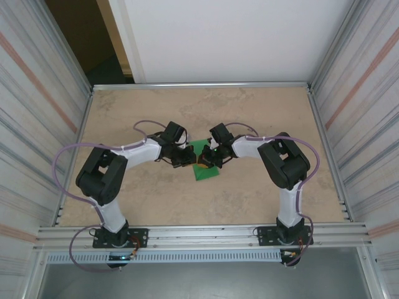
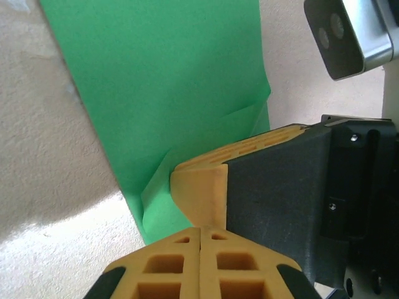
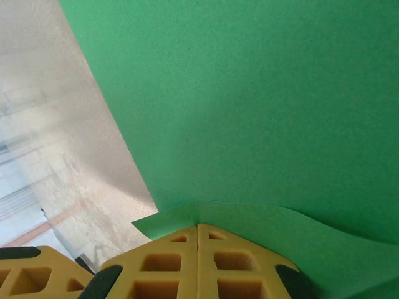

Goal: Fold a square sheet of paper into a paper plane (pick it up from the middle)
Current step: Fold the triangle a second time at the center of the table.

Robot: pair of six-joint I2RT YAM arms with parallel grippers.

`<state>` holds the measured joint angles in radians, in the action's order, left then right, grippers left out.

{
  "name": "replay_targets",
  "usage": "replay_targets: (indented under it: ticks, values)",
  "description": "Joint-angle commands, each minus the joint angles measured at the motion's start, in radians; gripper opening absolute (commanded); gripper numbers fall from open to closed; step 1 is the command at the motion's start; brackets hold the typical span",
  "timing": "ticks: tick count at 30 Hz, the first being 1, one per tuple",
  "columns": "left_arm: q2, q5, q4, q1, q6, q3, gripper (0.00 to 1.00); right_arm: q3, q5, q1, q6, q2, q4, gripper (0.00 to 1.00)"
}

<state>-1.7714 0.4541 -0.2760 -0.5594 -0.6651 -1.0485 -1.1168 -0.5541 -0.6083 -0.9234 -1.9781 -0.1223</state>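
The square sheet of paper (image 1: 206, 173) is bright green and lies on the table's middle, between both arms. My right gripper (image 1: 205, 160) reaches in from the right. In the right wrist view its jaws (image 3: 198, 225) are shut on a raised, curling edge of the paper (image 3: 249, 93). My left gripper (image 1: 194, 159) comes in from the left, and its jaws (image 2: 201, 229) are shut, tips against the right gripper's yellow fingers (image 2: 198, 187). The paper (image 2: 168, 93) has a lifted crease beside those fingers. I cannot tell whether any paper is caught in the left jaws.
The beige stone-patterned table (image 1: 262, 118) spreads all round the paper. Ribbed metal walls (image 1: 37, 106) close in the left and right sides, and a metal rail (image 1: 199, 233) runs along the near edge. The right wrist's camera housing (image 2: 340, 37) hangs close beside the right gripper.
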Motion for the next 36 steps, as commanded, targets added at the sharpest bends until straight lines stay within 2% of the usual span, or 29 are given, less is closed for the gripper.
replay_targets:
  ticks: [1, 19, 26, 30, 36]
  values:
    - [-0.027, -0.022, -0.026, 0.004, 0.031, -0.04, 0.0, -0.006, 0.03, 0.0, 0.025, -0.044, -0.068, 0.0]
    - [-0.131, -0.091, -0.09, 0.003, 0.033, -0.088, 0.0, -0.003, 0.022, 0.002, 0.026, -0.03, -0.065, 0.0]
    - [-0.154, -0.119, -0.129, 0.004, 0.042, -0.097, 0.0, -0.005, -0.001, 0.016, 0.02, 0.034, -0.038, 0.0]
    - [-0.17, -0.125, -0.137, 0.01, 0.072, -0.108, 0.0, -0.001, 0.003, 0.037, 0.038, 0.093, -0.012, 0.0]
    - [-0.184, -0.11, -0.144, 0.03, 0.148, -0.152, 0.0, 0.01, -0.017, 0.062, 0.094, 0.061, -0.003, 0.0]
